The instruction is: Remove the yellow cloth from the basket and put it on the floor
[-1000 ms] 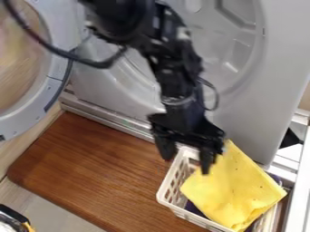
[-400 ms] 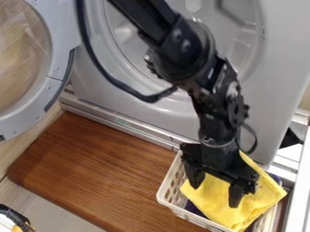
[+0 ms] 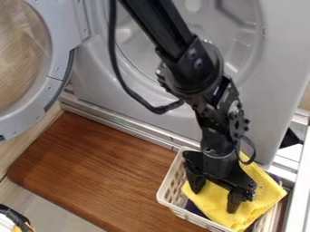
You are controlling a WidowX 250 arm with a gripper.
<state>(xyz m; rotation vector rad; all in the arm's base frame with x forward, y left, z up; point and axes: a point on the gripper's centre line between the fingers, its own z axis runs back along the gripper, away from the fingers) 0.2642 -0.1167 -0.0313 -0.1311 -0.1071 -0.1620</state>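
Over the white perforated plastic basket (image 3: 164, 193), the black two-finger gripper (image 3: 214, 198) is hanging with its jaws wide apart at the thin yellow cloth (image 3: 264, 195) lying across the basket; whether they are gripping it, I cannot tell.

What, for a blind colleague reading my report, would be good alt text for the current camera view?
A black WidowX gripper, fingers spread, hangs over a yellow cloth lying in a white plastic basket. The basket is at the right end of a brown wooden board, in front of a gray front-loading machine whose door stands open at left.
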